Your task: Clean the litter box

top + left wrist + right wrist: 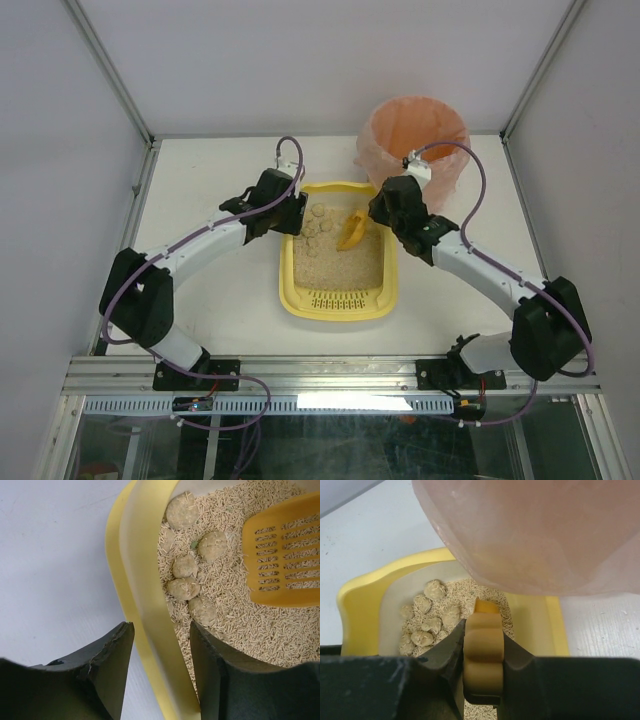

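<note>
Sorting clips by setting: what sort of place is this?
Likely a robot lab test cell, not a home: plain white panel walls, an aluminium mounting rail, and a litter box staged on a white table.

The left wall of the litter box (337,312) sits between the spread fingers of the left claw (160,650). Inside the box, the orange scoop (352,232), pinched in the right claw (482,645), fills the far right, and clumps (183,587) crowd the far left. The lined bin (412,140) blocks its far right corner. Litter beside the grate (338,298) and the surface (220,170) beyond its far left corner lie open.
</note>
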